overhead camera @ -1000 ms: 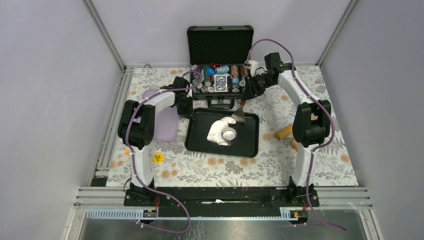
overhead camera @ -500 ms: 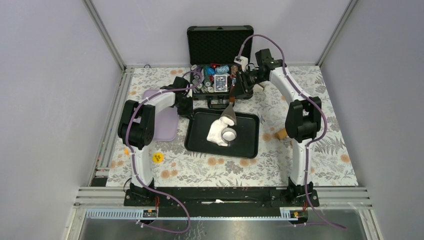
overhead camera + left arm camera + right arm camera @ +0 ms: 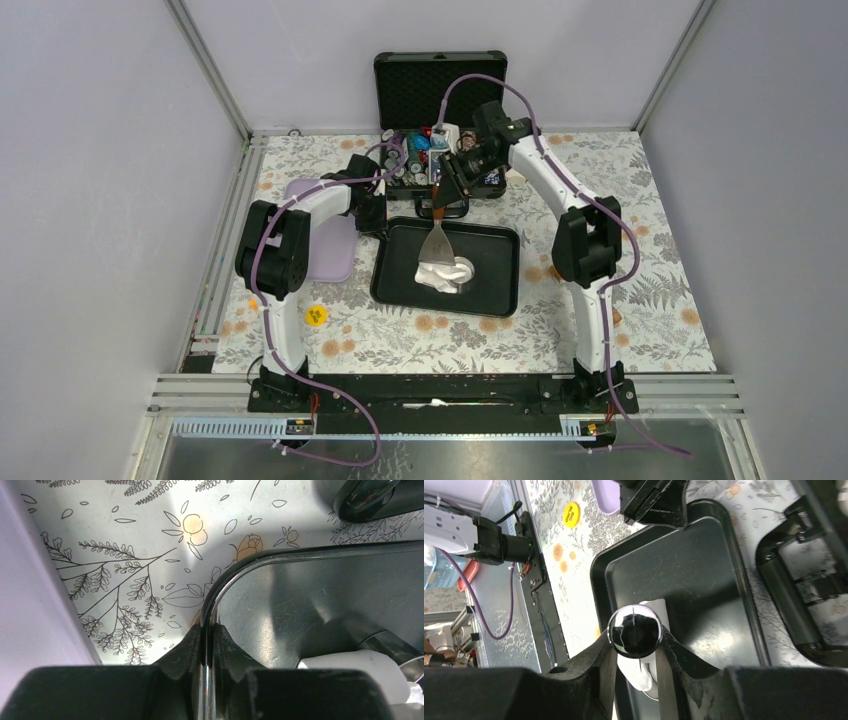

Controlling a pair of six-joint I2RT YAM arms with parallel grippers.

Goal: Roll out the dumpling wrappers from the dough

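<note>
The dough [image 3: 438, 273] is a crumpled white lump on the black tray [image 3: 495, 285], with a steel ring cutter [image 3: 459, 270] against its right side. My right gripper [image 3: 449, 181] is shut on the handle of a metal spatula [image 3: 437, 243], whose blade rests on the dough's far side. From the right wrist, the handle's chrome end [image 3: 635, 631] sits between the fingers, with the dough [image 3: 642, 674] beneath. My left gripper [image 3: 206, 630] is shut on the tray's rim [image 3: 235, 567] at its far left corner. No dumpling wrappers are in view.
An open black case [image 3: 440, 95] full of poker chips stands just behind the tray. A lavender board [image 3: 333, 240] lies left of the tray under the left arm. A yellow disc [image 3: 316, 316] sits on the floral cloth near the front left.
My right arm swung left with the spatula, carrying the blade from the tray's far right over onto the dough. The dough now looks smaller and more bunched. The left gripper stayed put.
</note>
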